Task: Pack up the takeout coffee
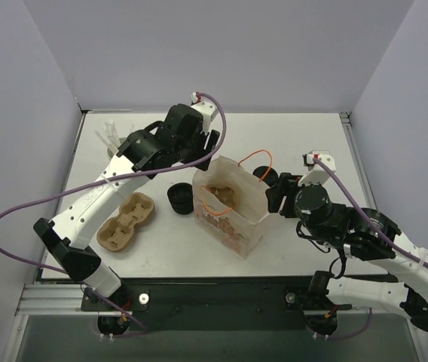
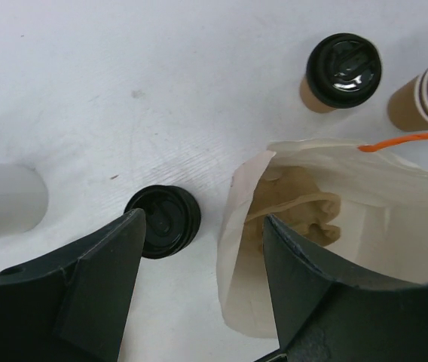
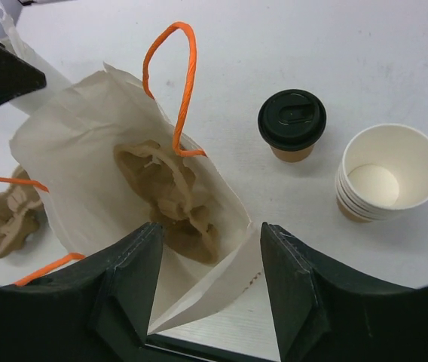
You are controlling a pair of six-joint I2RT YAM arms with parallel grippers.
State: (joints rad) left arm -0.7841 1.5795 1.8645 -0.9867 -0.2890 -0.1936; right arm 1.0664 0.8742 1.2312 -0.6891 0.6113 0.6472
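Observation:
The takeout coffee (image 3: 291, 122), a brown cup with a black lid, stands upright on the table beside the white paper bag (image 3: 86, 151). It also shows in the left wrist view (image 2: 342, 72) and, partly hidden, in the top view (image 1: 269, 175). The bag (image 1: 229, 207) stands open with orange handles and a brown pulp carrier (image 3: 169, 192) inside. My left gripper (image 2: 201, 226) is open and empty above the bag's far left edge. My right gripper (image 3: 210, 234) is open and empty, with the bag's right corner between its jaws.
A stack of lidless paper cups (image 3: 387, 170) stands next to the coffee. A stack of black lids (image 1: 180, 198) sits left of the bag. A second pulp carrier (image 1: 127, 221) lies further left. A white cylinder (image 2: 3, 202) stands at the left.

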